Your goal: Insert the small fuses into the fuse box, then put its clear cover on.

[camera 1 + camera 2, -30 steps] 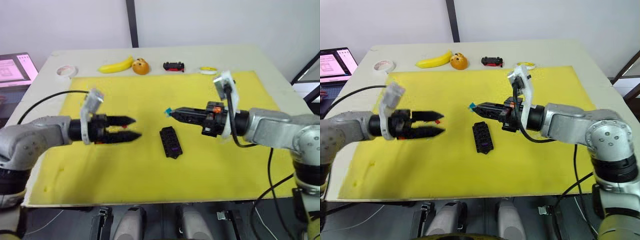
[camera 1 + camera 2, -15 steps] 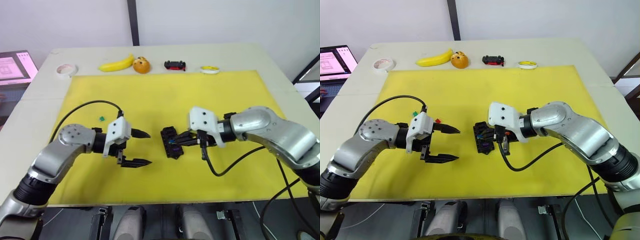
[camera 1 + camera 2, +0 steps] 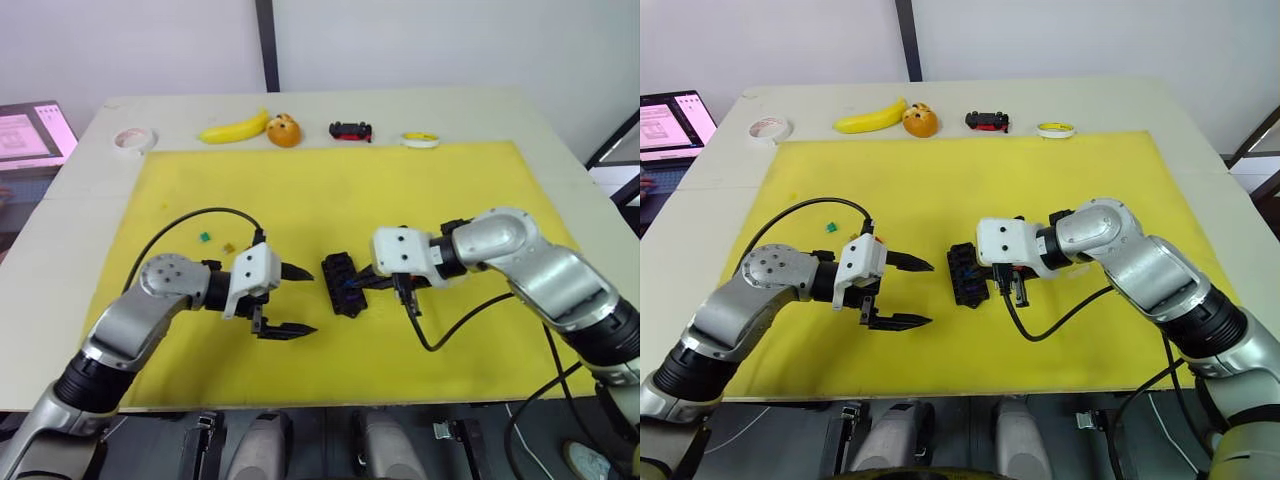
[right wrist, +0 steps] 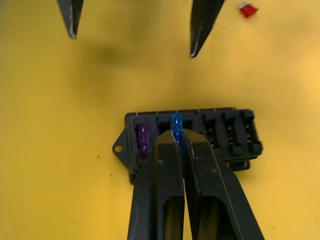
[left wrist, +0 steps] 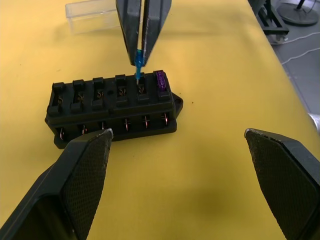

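The fuse box (image 5: 112, 111) lies flat on the yellow mat (image 3: 420, 190), near the mat's middle, and serves as the reference for all positions below. A purple fuse (image 5: 160, 79) is seated in the end slot of the row of the fuse box nearer the right gripper. The right gripper (image 4: 178, 137) is directly above the slot next to that one, with its fingers pressed together on a blue fuse (image 4: 176, 123); the lower tip of the blue fuse is at the mouth of the slot. The remaining slots visible in the left wrist view hold no fuses. The left gripper (image 3: 292, 299) is just beside the fuse box on the robot's left, with its fingers spread wide apart and nothing between them; it does not touch the fuse box. The clear cover (image 5: 93, 8) lies on the mat beyond the fuse box from the left gripper, apart from it. A red fuse (image 4: 247, 8) lies on the mat on the left gripper's side of the fuse box, well apart from it. A green fuse (image 3: 204, 237) and an olive-brown fuse (image 3: 228, 246) lie farther out on the same side. Along the table edge well beyond the fuse box are a tape roll (image 3: 132, 140), a banana (image 3: 234, 129), an orange (image 3: 283, 131), a toy car (image 3: 349, 130) and a yellow ring (image 3: 418, 139).
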`<state>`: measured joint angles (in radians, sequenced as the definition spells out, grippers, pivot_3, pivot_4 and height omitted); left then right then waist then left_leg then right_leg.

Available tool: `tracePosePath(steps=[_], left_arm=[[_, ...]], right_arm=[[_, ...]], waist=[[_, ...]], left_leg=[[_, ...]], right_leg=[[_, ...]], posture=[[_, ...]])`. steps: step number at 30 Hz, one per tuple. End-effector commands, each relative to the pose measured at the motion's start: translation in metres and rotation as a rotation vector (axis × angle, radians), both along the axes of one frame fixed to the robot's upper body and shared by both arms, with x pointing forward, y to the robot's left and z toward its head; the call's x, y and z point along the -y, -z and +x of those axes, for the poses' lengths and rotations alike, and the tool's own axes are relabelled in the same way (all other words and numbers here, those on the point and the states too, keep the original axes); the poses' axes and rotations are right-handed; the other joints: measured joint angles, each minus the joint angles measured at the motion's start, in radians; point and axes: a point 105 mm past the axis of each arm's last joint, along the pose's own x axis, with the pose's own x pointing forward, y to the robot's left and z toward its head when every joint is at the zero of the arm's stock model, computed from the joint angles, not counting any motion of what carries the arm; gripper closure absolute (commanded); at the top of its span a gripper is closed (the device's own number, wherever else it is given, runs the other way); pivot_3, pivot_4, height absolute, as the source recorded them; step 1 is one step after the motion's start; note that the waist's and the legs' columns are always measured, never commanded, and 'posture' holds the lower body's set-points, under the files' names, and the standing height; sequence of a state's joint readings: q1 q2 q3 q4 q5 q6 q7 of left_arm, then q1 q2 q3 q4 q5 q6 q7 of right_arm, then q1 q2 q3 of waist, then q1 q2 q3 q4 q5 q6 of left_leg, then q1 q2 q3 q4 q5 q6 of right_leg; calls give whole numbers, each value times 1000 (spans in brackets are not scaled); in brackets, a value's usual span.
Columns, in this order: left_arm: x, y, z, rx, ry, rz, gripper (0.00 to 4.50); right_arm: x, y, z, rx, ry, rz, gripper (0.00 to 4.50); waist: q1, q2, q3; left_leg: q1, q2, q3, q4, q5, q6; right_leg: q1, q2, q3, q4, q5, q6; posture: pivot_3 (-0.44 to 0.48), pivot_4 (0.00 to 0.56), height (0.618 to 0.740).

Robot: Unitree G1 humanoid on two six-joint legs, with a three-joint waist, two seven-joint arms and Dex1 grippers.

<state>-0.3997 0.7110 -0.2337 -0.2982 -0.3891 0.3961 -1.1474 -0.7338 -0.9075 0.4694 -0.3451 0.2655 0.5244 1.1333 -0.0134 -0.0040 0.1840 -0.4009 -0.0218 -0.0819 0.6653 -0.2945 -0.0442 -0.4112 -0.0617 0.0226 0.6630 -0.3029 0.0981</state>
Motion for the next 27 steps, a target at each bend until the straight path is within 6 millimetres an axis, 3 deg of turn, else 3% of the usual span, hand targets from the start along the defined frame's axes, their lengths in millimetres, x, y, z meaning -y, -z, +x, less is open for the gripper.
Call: tracePosePath(steps=[1, 27], left_arm=[[6, -8, -2, 61, 26, -7, 59], [7, -9, -2, 70, 34, 4, 59]], right_arm=[[-2, -4, -1, 33, -32, -3, 4500], [-6, -4, 2, 22, -20, 8, 4500]], waist=[[0, 0, 0], [0, 0, 0]], left_leg=[[0, 0, 0, 0, 0, 0], [1, 0, 0, 1, 0, -1]], right_leg=[[0, 0, 0, 0, 0, 0], [0, 0, 0, 2, 0, 0]], posture=[[0, 150, 740], [0, 150, 740]])
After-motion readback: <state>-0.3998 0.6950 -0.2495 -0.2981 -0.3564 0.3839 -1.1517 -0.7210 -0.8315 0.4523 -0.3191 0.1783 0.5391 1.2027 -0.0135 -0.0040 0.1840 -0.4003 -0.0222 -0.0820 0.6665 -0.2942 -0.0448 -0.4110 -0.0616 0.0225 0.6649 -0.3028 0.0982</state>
